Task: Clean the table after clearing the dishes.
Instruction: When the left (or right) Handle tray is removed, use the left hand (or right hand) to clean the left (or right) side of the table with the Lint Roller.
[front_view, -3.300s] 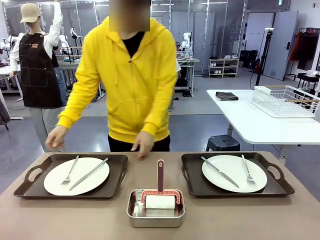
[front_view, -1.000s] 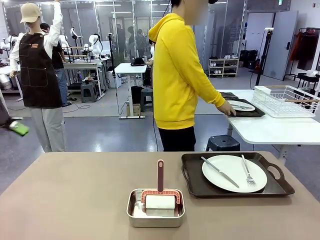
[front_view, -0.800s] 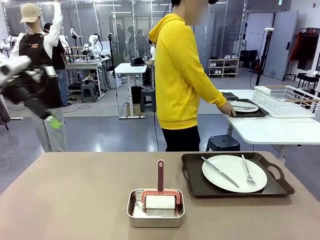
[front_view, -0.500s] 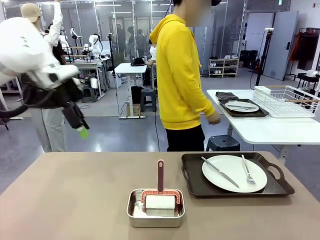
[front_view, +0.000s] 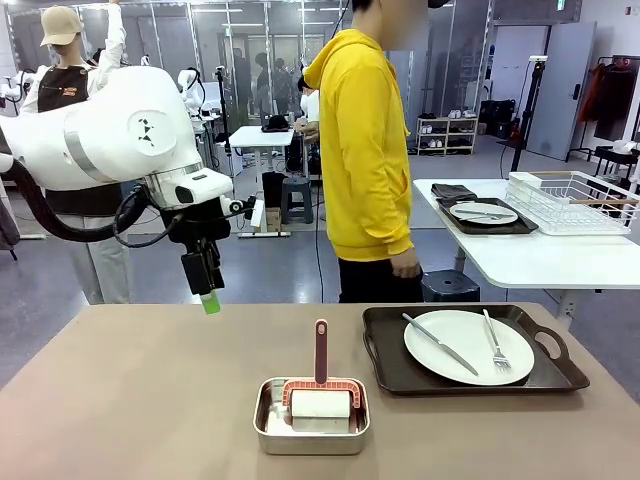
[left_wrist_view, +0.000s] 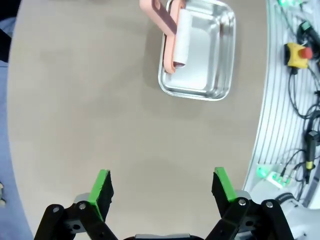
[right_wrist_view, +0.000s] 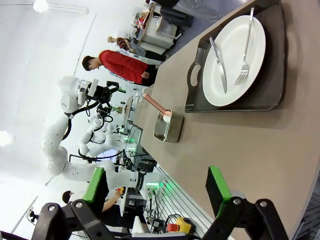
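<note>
table (front_view: 130, 400): wide, rectangular, matte beige-brown top, lying flat, spanning whole near view.
near tray (front_view: 385, 352): dark, rectangular, cut-out handles, sitting flat on table's right part.
plate (front_view: 468, 347): round, white, resting centred in near tray.
knife (front_view: 440, 344): silver, lying diagonally on plate's left side.
fork (front_view: 494, 345): silver, lying on plate's right side, tines pointing toward robot.
second plate (front_view: 482, 211): white, carrying cutlery, sitting on second tray (front_view: 505, 228), dark, resting on white side table (front_view: 540, 255), well apart from table.
</note>
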